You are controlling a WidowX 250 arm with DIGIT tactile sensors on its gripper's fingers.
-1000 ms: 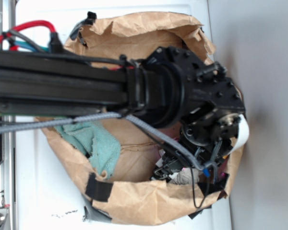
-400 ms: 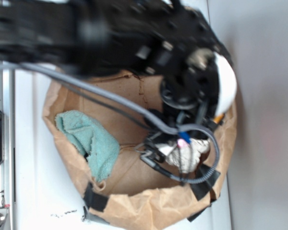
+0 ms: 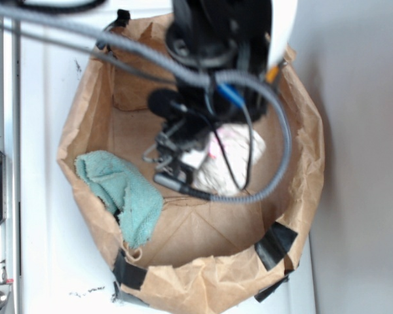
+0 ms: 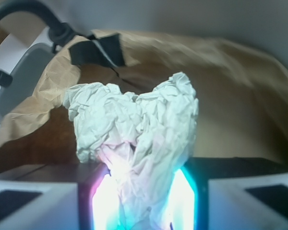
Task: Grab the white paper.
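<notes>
Clearly gripped: wrist view shows the white paper (image 4: 137,139) pinched between the 2 glowing pads (image 4: 102,203) of the gripper (image 4: 141,201), jaws closed on the wad's lower part.

- Wad rises straight out from between the fingertips, its bulk just ahead of the pads. Top splits into 2 crumpled lobes, a broad left one and a taller right one. Long axis runs roughly along the gripper's reach, away from the camera.
- Exterior view: wad (image 3: 223,160) sits inside the brown paper bag (image 3: 301,196), toward the bag's right side, partly masked by the gripper (image 3: 183,160) and a looping grey cable (image 3: 275,176). Cannot tell from either view whether the paper touches the bag floor or hangs clear of it.
- Teal cloth (image 3: 121,193) lies against the bag's left wall, well apart from the wad and the fingers.
- Black tape patches (image 3: 275,243) on the bag's near rim.
- Only 1 arm present, so no question of which is nearer.
- Judgement: the grasp looks made; what remains is a lift clear of the bag rim. Hold is low on the wad, and crumpled paper compresses, so slipping is possible.
- Writing: none readable. No brand or label visible on bag, cloth, paper or arm.
</notes>
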